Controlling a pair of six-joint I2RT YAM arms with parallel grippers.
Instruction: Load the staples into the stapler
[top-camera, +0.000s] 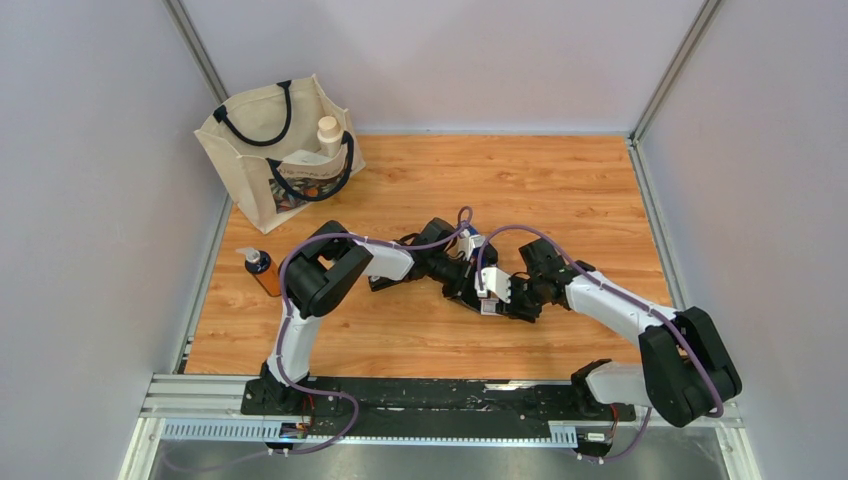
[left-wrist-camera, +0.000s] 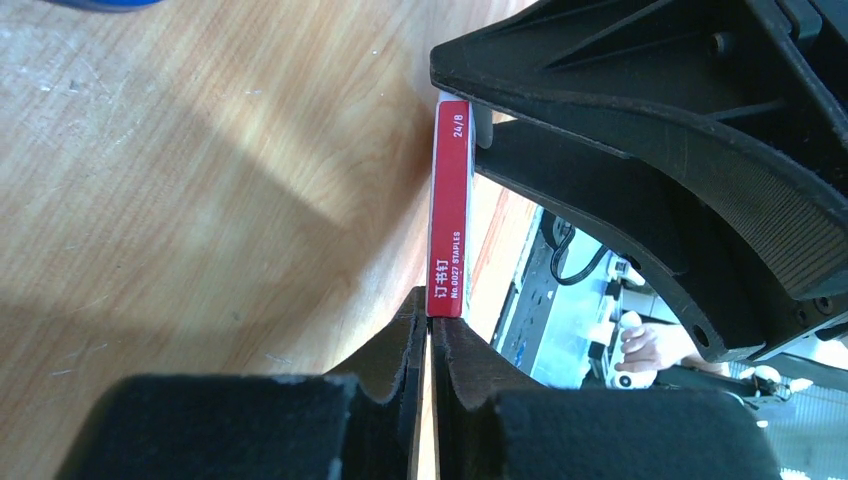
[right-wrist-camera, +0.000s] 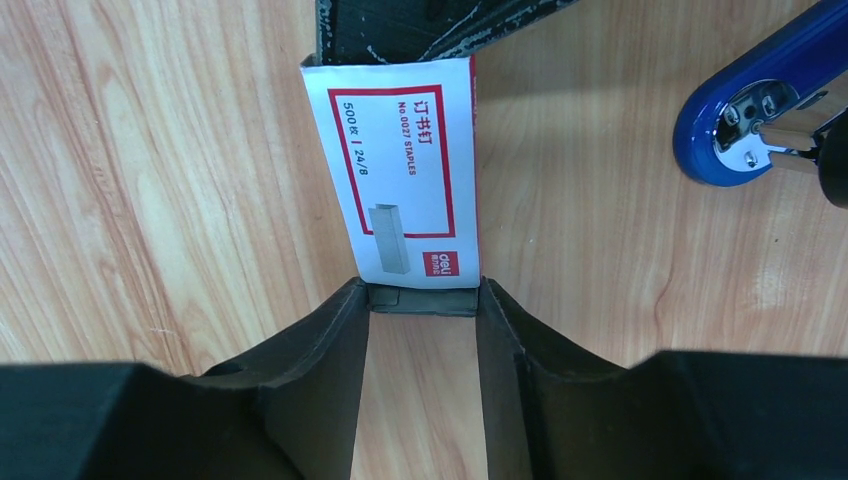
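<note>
Staples box (right-wrist-camera: 400, 170) held between two pincers over the wooden table (top-camera: 560, 190).
The left gripper (left-wrist-camera: 428, 330) is almost closed and nips one thin end of the box; the right gripper (right-wrist-camera: 422, 292) stands half open, its fingers at both sides of the other end, and I cannot tell if they press. A blue stapler (right-wrist-camera: 745, 110) lies near. Grey walls (top-camera: 450, 60) stand around the table. In the far left corner a cream tote bag (top-camera: 250, 170) holds a pale bottle (top-camera: 328, 135); an orange bottle (top-camera: 265, 272) stands beside.
</note>
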